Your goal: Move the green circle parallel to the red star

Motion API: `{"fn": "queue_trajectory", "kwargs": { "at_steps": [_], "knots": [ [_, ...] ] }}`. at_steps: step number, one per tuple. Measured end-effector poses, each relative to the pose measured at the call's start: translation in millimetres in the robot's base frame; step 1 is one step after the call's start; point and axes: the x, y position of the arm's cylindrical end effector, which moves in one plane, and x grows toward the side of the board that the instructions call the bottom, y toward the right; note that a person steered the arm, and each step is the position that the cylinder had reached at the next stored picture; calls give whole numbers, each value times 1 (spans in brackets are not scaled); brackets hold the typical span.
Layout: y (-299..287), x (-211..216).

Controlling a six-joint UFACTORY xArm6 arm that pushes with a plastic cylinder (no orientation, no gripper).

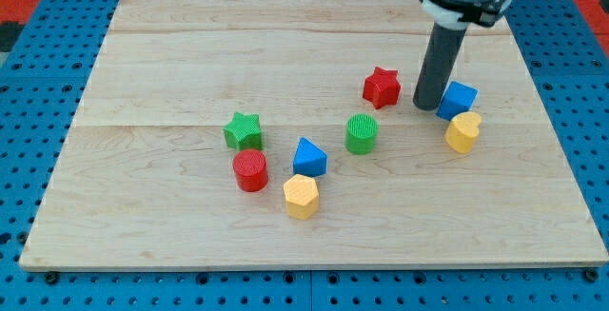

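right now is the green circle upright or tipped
Upright: the green circle stands on its flat end, round top face showing.

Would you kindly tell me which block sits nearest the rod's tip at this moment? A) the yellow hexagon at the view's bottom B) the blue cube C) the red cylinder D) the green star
B: my tip stands just to the view's left of the blue cube, between it and the red star.

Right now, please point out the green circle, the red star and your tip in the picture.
green circle (362, 133): camera view, on its ribbed top face.
red star (381, 87): camera view, on the middle of its top.
my tip (424, 107): camera view, on the rod's lower end, right of the red star.
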Motion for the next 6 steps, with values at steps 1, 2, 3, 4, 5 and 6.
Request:
{"fn": "queue_trajectory", "kwargs": {
  "at_steps": [1, 2, 3, 4, 5, 6],
  "knots": [
    [-62, -12],
    [-41, 53],
    [-47, 92],
    [-76, 93],
    [-107, 24],
    [-133, 24]
  ]
}}
